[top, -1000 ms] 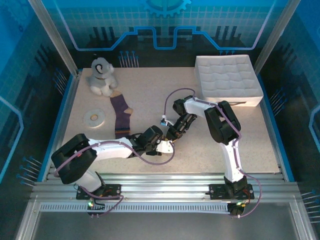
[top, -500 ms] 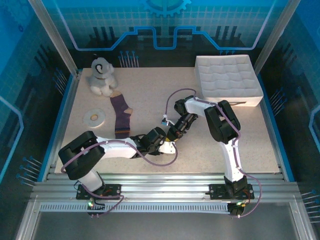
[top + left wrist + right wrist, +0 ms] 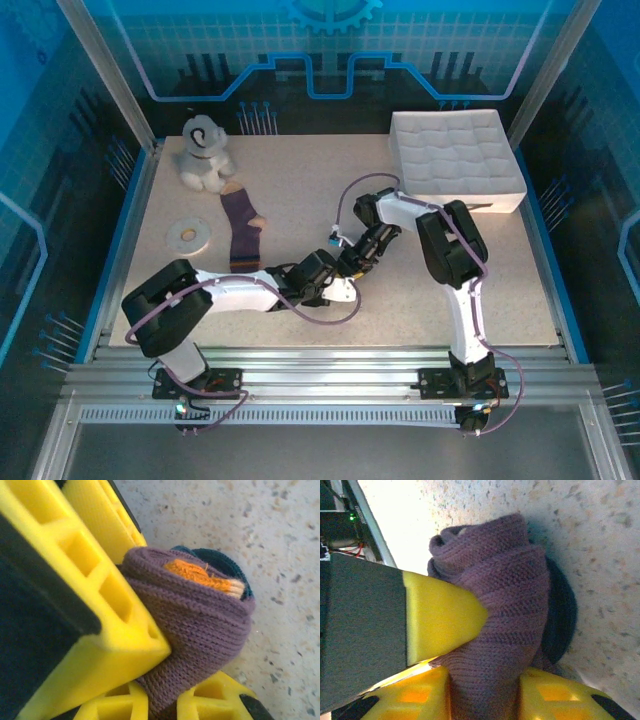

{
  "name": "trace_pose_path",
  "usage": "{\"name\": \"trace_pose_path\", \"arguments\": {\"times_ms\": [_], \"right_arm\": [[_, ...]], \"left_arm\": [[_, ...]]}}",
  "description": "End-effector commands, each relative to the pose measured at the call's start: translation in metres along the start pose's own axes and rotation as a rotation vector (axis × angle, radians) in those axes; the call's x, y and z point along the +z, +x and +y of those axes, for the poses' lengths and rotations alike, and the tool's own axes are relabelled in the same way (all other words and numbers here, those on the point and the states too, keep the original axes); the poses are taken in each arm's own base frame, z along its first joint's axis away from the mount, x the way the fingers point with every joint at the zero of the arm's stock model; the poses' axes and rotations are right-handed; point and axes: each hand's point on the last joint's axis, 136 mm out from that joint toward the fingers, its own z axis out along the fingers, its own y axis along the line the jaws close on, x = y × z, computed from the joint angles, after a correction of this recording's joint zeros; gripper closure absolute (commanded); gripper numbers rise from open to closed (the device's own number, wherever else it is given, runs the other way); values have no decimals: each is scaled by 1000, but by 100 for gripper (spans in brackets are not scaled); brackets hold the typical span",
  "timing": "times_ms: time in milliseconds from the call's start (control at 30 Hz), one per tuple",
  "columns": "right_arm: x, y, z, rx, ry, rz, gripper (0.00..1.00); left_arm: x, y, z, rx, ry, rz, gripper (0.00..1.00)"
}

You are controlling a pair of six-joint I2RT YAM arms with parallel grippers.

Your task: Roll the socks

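1. Rolled sock (image 3: pixel 200 625) sat near the table (image 3: pixel 500 290) centre; other sock (image 3: pixel 243 232) lay flat further back.
2. Left gripper (image 3: pixel 162 705) had just clamped it; right gripper (image 3: pixel 485 695) pinched it too.
3. I judged one roll finished.

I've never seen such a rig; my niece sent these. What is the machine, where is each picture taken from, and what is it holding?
Two robot arms are bolted at the near edge of a table. The wide picture looks down from above: left arm, right arm. The close-ups come from cameras on the wrists; the yellow blocks are fingers. On the table lie a flat sock, a plush dog, a white ring and a white tray. In the middle, the left end effector pinches a rolled sock, purple with orange and navy. The fingers of the right end effector sit either side of that roll; whether they grip it I cannot tell.
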Motion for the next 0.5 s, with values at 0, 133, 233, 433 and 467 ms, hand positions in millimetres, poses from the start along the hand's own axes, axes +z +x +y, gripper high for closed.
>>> {"name": "trace_pose_path", "arguments": {"times_ms": [0,133,233,433,467], "right_arm": [[-23,-15,-6,-24,99,-117,65],[-54,-23,-3,-35,173,-254,63],[-75,-24,-3,-24,220,-341,61],[-98,-18,-6,7,291,-459,62],[-101,-16,-6,11,298,-480,62]], "left_arm": [[9,24,-51,-68,216,82,100],[6,22,-49,-119,244,91,100],[2,20,-44,-176,268,94,100],[-6,17,-26,-308,302,74,100],[-8,16,-22,-336,310,71,100]]}}
